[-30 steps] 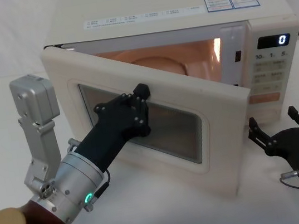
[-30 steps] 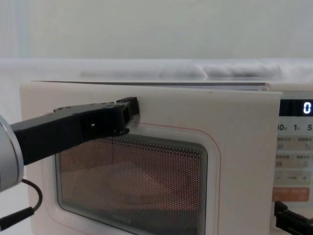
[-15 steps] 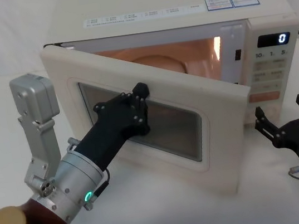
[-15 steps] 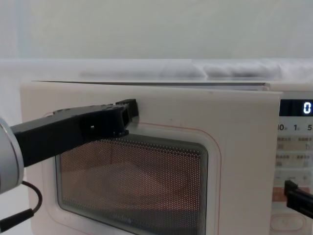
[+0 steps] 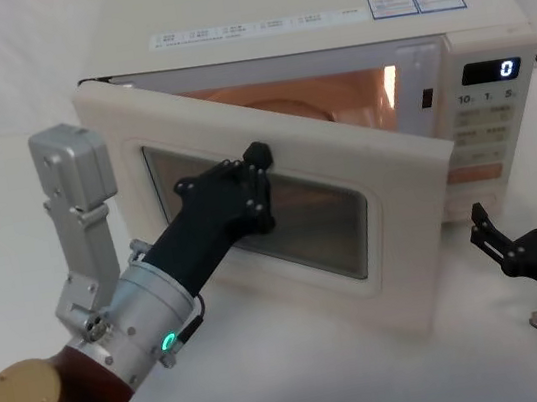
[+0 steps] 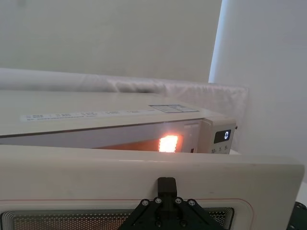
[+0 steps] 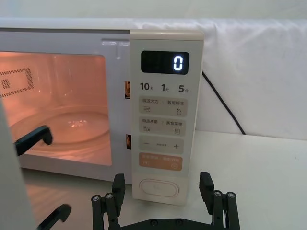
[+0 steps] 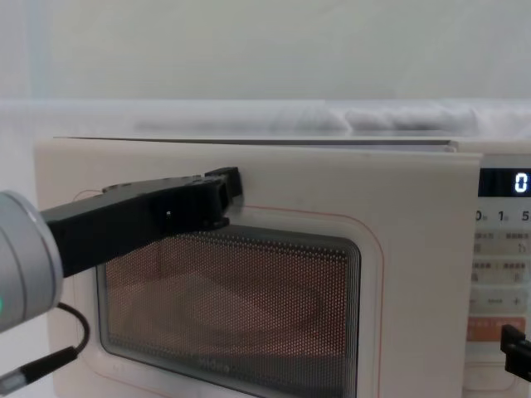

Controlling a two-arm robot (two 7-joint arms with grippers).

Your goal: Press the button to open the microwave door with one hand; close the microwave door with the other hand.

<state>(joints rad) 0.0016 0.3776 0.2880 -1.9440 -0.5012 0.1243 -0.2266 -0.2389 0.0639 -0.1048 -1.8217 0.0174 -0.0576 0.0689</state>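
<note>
Two end effectors are in front of me, and the left end effector [image 5: 256, 158] is the one at work: I see it stretched forward from my left arm with its tip pressed flat against the outer face of the microwave door [image 5: 238, 135], right at the upper edge of the dark window. From the chest view the same black end effector [image 8: 226, 189] meets the door [image 8: 398, 215] just above the mesh window, and the left wrist view shows its tip [image 6: 166, 184] touching the cream panel [image 6: 96, 172] below the top edge; I cannot tell whether its fingers are spread or pressed together. That door stands partly open, hinged on my left, its free edge swung out toward me over the white desk [image 5: 305, 377], and the lit orange cavity [image 5: 305, 105] glows behind it. My right end effector [image 5: 535, 222] sits low at the right, over the desk and short of the control panel [image 5: 487, 118], touching nothing, its fingers spread wide. In the right wrist view those spread fingers [image 7: 118, 184] frame the button [image 7: 156, 187], the pale oval at the foot of the panel below the orange key [image 7: 161, 161], and the display [image 7: 165, 62] reads 0.
</note>
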